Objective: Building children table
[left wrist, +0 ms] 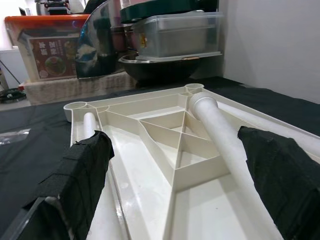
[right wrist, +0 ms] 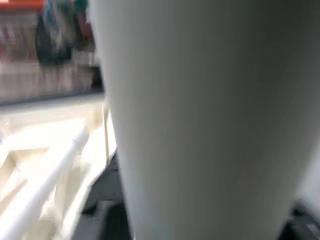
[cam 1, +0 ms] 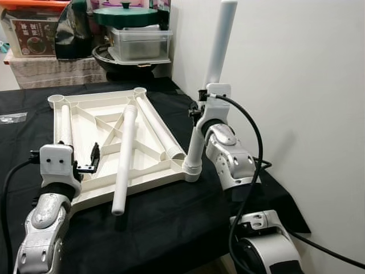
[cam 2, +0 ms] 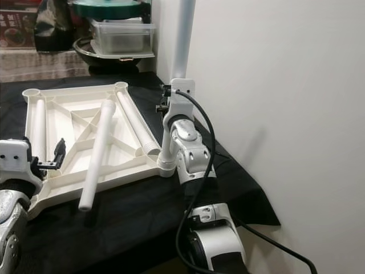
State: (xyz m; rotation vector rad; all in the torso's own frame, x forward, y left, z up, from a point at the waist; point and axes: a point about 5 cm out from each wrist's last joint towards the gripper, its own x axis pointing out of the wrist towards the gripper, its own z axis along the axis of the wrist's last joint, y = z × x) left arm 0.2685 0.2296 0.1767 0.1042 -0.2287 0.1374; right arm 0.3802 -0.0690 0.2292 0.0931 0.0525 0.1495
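A white children's table top [cam 1: 97, 95] lies upside down on the black cloth. One white leg [cam 1: 219, 40] stands upright in the near right corner socket [cam 1: 192, 168], and my right gripper [cam 1: 198, 111] is shut on it partway up; in the right wrist view the leg [right wrist: 200, 120] is blurred and very close. Three loose legs lie on the top: one along the left side [cam 1: 66, 125], one diagonally across the middle [cam 1: 124, 165] and one on the right [cam 1: 157, 128]. My left gripper [left wrist: 175, 145] hangs open over the near left corner, its fingers [left wrist: 80, 175] wide apart and holding nothing.
At the back stand a clear plastic box [cam 1: 140, 43], a green lid [cam 1: 125, 15], a black bowl [cam 1: 131, 61] and a printed storage box [cam 1: 34, 34]. A white wall [cam 1: 296, 85] runs close along the right. The cloth's front edge [cam 1: 171, 251] is near.
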